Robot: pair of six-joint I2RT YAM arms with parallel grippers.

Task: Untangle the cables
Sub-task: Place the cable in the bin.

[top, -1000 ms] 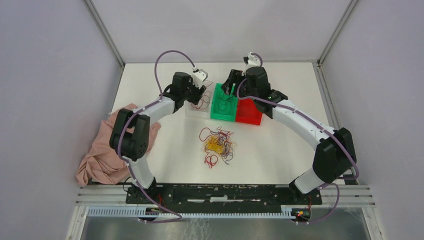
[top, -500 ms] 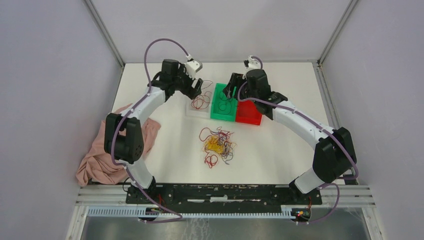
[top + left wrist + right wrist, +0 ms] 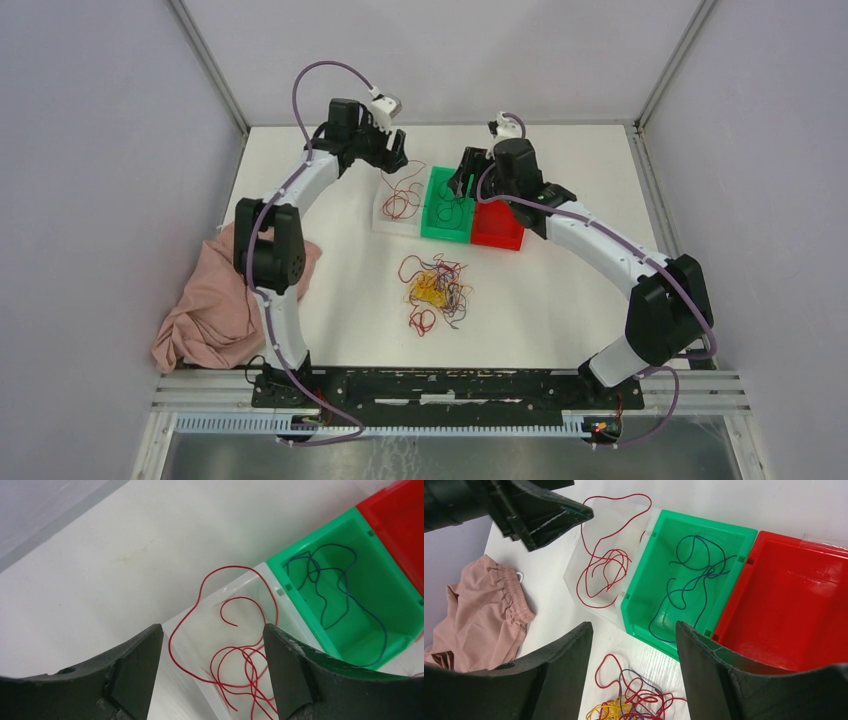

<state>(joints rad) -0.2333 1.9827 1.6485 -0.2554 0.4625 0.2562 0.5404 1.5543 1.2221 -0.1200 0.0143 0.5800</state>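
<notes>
A tangle of red, yellow and dark blue cables [image 3: 435, 290] lies mid-table, in front of the bins. Loose red cables [image 3: 240, 655] sit in a clear bin [image 3: 384, 215], one loop hanging over its rim. Dark blue cables [image 3: 689, 580] lie in the green bin [image 3: 434, 228]. My left gripper [image 3: 212, 630] hovers open above the clear bin, holding nothing. Over the green bin my right gripper [image 3: 634, 625] is open and holds nothing.
A red bin [image 3: 789, 610] adjoins the green one on the right. A pink cloth [image 3: 210, 300] is bunched at the table's left edge. The left arm's fingers [image 3: 549, 515] show at the top left of the right wrist view. Enclosure walls close the table's sides and back.
My left arm lifted off the clear bin and drew back toward the far side, its jaws spreading wider; the red cables stay in the bin. The right arm barely moved.
</notes>
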